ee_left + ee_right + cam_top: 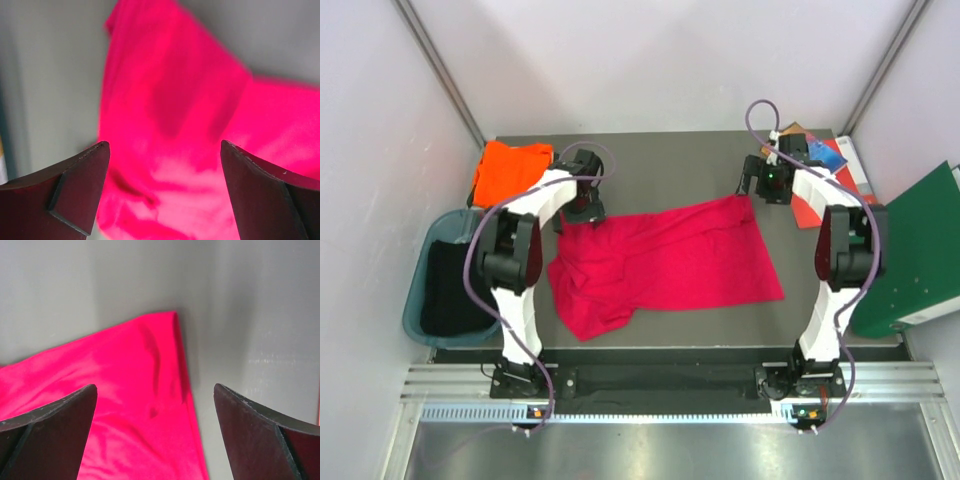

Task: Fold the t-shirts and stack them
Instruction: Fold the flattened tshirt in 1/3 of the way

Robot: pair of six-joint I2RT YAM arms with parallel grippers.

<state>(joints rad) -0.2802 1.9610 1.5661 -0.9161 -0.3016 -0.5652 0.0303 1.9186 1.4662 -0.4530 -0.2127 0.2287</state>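
Top external view: the crimson t-shirt (665,262) lies across the middle of the tabletop (670,150). Its right half is fairly flat and its near-left part is bunched in folds. The orange t-shirt (510,170) sits as a compact heap at the far-left corner, well apart from my right arm; whether it is neatly folded I cannot tell. My left pincer (582,195) hangs over the far-left corner of the crimson cloth, and my right pincer (765,185) hangs over its far-right corner. Both are spread wide and grip nothing.

Left wrist view: red cloth fills the gap between my fingers and lies below them, with bare tabletop to the left. Right wrist view: the hemmed corner of the shirt lies between my fingers, with grey tabletop beyond it to the far side and right.

Interpretation: I judge that the arms stand at the two far corners so each can take one end of the far edge. The crimson shirt is not yet folded, so the task appears early.
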